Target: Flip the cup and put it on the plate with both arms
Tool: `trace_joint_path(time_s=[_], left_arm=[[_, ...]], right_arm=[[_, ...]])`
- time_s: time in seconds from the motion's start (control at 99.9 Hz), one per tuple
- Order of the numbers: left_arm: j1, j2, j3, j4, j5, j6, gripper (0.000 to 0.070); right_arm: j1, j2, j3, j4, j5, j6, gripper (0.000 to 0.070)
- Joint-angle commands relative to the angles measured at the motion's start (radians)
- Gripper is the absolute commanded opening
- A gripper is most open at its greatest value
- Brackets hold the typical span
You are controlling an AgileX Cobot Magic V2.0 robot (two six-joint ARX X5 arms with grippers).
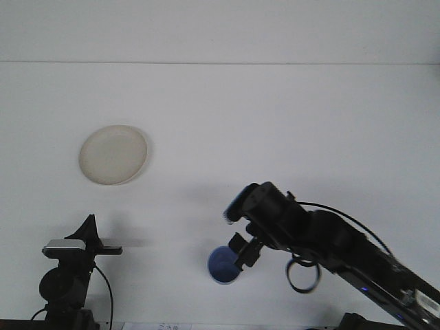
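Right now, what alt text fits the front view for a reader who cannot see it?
The right gripper draws away from a blue cup standing on the white table, its open mouth facing the camera. An empty cream plate lies far left, and the left gripper rests apart.

Blue cup (223, 265), cream plate (113, 154) apart

The right gripper (242, 256) draws away from the blue cup (223, 265), and the wrist body covers its fingers, so their state cannot be told. The same gripper hides the right side of the cup. The right arm (344, 254) is cut off by the bottom-right corner. Left of the cup, the left arm (67, 275) is cut by the bottom edge; its gripper is in plain view and holds nothing.
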Motion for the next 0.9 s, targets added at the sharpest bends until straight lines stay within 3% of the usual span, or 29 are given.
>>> trace_joint_path(time_s=[0.0,0.16,0.26,0.53,0.891], left_arm=[[0.001,-0.001,-0.019,0.011,0.003,-0.003,0.0012],[0.001,-0.001,-0.019,0.011,0.003,-0.003,0.0012],[0.001,-0.001,-0.019,0.011,0.003,-0.003,0.0012],[0.001,-0.001,-0.019,0.011,0.003,-0.003,0.0012],[0.001,-0.001,-0.019,0.018,0.003,-0.006,0.0012]], right_arm=[[0.012,-0.098,-0.005,0.041,0.075,0.004,0.0480],[0.013,-0.412,-0.187,0.227,0.238,0.031,0.0480],[0.013,-0.626,-0.373,0.370,0.293,0.035,0.0480],[0.013,-1.127,-0.741,0.560,0.318,0.030,0.0479],[0.013,-1.236,-0.781,0.511,0.312,0.023,0.0479]])
